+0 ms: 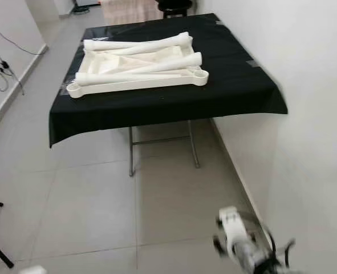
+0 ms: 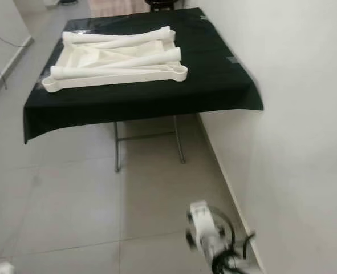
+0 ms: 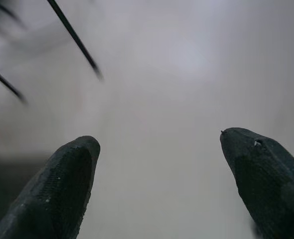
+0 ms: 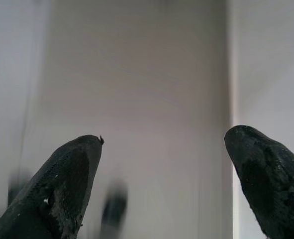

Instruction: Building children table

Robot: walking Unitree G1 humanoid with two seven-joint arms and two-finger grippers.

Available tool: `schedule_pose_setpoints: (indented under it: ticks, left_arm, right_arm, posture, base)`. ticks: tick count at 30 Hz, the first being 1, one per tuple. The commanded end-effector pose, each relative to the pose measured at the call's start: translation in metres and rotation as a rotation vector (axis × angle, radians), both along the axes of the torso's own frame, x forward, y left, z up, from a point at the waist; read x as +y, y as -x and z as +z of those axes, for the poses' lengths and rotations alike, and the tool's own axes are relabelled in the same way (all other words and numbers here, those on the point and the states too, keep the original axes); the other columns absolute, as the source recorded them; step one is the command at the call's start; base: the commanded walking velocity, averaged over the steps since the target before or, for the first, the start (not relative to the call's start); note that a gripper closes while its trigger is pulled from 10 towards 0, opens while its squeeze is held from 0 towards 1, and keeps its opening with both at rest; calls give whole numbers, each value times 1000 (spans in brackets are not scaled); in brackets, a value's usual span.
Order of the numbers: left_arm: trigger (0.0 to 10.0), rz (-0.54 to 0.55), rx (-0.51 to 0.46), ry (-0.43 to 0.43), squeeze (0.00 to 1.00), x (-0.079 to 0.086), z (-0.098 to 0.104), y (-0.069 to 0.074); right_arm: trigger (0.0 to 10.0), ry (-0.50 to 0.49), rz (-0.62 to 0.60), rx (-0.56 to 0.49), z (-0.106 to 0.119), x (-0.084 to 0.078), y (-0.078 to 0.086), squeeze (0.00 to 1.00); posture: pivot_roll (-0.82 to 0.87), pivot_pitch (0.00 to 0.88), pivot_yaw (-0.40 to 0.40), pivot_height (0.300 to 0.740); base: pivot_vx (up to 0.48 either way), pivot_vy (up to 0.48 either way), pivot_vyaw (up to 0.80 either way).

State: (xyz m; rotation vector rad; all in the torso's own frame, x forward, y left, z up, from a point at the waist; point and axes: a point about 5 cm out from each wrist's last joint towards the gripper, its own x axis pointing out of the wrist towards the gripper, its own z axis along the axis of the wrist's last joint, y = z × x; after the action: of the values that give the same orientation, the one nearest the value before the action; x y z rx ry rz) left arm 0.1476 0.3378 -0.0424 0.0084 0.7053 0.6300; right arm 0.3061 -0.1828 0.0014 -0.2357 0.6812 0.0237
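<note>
Nearest, low at the right: right arm hanging over the tiled floor, blurred. Right claw spread wide, pinching nothing; left claw likewise spread, over pale floor beside thin black rods, perhaps tripod legs. Well ahead of both claws: folding table under a black cloth, against the white wall. On top, farther still: white children's table parts, upturned tabletop with legs laid across.

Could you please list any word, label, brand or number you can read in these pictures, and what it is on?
None can be read. The white table parts are plain, with no print or sticker showing. The black tablecloth bears no writing either. The wrist views show both open tools' black fingers against blurred floor, with no markings.
</note>
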Motion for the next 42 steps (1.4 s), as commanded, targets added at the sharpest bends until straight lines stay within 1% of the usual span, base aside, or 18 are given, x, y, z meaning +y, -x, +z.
schedule_pose_setpoints:
  ticks: [1, 3, 5, 6, 7, 8, 9, 10, 12, 13, 14, 16, 18, 21, 24, 30, 33, 42]
  left_arm:
    - [10000, 31, -111, -73, 0, 18, 19, -8]
    - [10000, -10, -302, -176, 0, 34, 58, -34]
    - [10000, -10, -302, -176, 0, 34, 58, -34]
    - [10000, -68, -416, -258, 0, 34, 87, -52]
    - [10000, -68, -416, -258, 0, 34, 87, -52]
    - [10000, -124, -530, -307, 0, 24, 115, -71]
    - [10000, -124, -530, -307, 0, 24, 115, -71]
    - [10000, -235, -666, -311, 0, -12, 146, -94]
    - [10000, -235, -666, -311, 0, -12, 146, -94]
    - [10000, -363, -749, -291, 0, -52, 169, -108]
    - [10000, -466, -825, -193, 0, -90, 181, -113]
    - [10000, -466, -825, -193, 0, -90, 181, -113]
    - [10000, -578, -883, -67, 0, -129, 184, -113]
    - [10000, -605, -893, -41, 0, -139, 183, -112]
    - [10000, -640, -864, -4, 0, -157, 166, -104]
    - [10000, -642, -861, -27, 0, -156, 166, -103]
    - [10000, -624, -833, -36, 0, -153, 179, -104]
    - [10000, -599, -794, -37, 0, -147, 178, -99]
  right_arm:
    - [10000, -59, 27, -137, 28, 12, -25, 0]
    - [10000, -123, 69, -312, 74, 23, -57, 0]
    - [10000, -123, 69, -312, 74, 23, -57, 0]
    - [10000, -175, 114, -411, 100, 32, -71, 0]
    - [10000, -175, 114, -411, 100, 32, -71, 0]
    - [10000, -213, 169, -497, 124, 41, -80, 0]
    - [10000, -213, 169, -497, 124, 41, -80, 0]
    - [10000, -270, 261, -614, 147, 53, -80, 0]
    - [10000, -270, 261, -614, 147, 53, -80, 0]
    - [10000, -289, 351, -707, 161, 64, -71, 0]
    - [10000, -303, 405, -761, 165, 71, -56, 0]
    - [10000, -303, 405, -761, 165, 71, -56, 0]
    - [10000, -314, 401, -799, 162, 73, -37, 0]
    - [10000, -323, 370, -798, 159, 70, -31, 0]
    - [10000, -300, 323, -784, 145, 69, -15, 0]
    - [10000, -288, 305, -790, 145, 67, -18, 0]
    - [10000, -247, 311, -773, 148, 69, -17, 0]
    - [10000, -282, 276, -715, 146, 70, -18, 0]
  posture:
    - [-85, 93, 33, 740]
    - [-79, 72, 25, 740]
    - [-79, 72, 25, 740]
    - [-75, 62, 26, 740]
    - [-75, 62, 26, 740]
    - [-71, 44, 27, 740]
    - [-71, 44, 27, 740]
    - [-64, 26, 30, 740]
    - [-64, 26, 30, 740]
    - [-77, 19, 34, 740]
    - [-91, 8, 43, 740]
    - [-91, 8, 43, 740]
    - [-109, 0, 59, 740]
    - [-111, 0, 60, 740]
    - [-131, 0, 79, 740]
    - [-131, 0, 81, 740]
    - [-120, 0, 79, 740]
    - [-101, 0, 82, 740]
  base:
    - [0, 0, 0]
    - [0, 0, 0]
    - [0, 0, 0]
    - [0, 0, 0]
    - [0, 0, 0]
    - [0, 0, 0]
    - [0, 0, 0]
    - [0, 0, 0]
    - [0, 0, 0]
    - [0, 0, 0]
    - [0, 0, 0]
    - [0, 0, 0]
    - [0, 0, 0]
    - [0, 0, 0]
    - [0, 0, 0]
    - [0, 0, 0]
    - [0, 0, 0]
    - [112, 0, -145]
